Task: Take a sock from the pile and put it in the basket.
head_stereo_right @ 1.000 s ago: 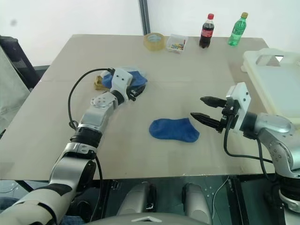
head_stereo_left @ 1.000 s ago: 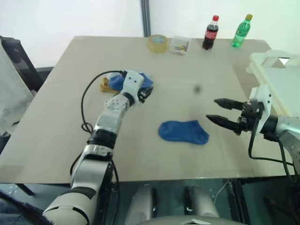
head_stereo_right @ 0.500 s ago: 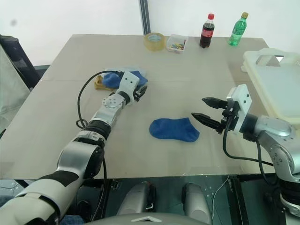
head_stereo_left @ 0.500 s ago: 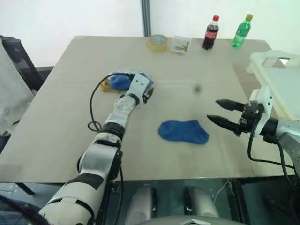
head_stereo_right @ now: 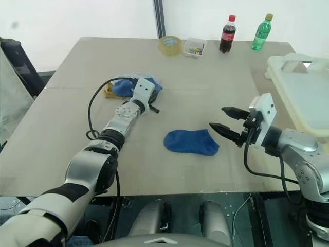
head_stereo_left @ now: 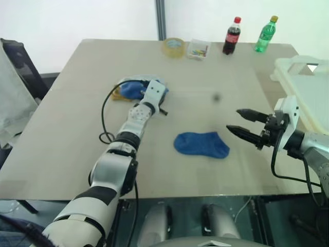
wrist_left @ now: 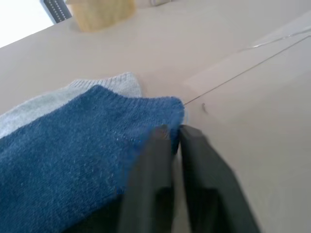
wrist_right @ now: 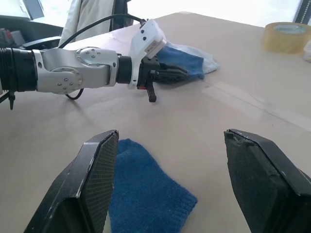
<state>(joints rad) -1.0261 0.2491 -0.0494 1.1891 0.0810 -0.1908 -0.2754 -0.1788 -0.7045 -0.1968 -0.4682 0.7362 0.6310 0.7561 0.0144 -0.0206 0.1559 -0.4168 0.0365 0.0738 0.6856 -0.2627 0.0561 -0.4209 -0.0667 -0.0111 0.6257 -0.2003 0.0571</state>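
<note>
Blue sock edge of the pile [head_stereo_left: 134, 89] sits right at your left gripper [wrist_left: 176, 133], fingers pinched together at it. Your right gripper [head_stereo_left: 245, 124] hangs spread wide; the basket [head_stereo_left: 308, 85] lies just beyond, on its outer side.

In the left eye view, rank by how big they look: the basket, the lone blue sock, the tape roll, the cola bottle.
1. basket, though cut by the frame edge
2. lone blue sock
3. cola bottle and tape roll look about alike; both stand farthest away, so unranked.
</note>
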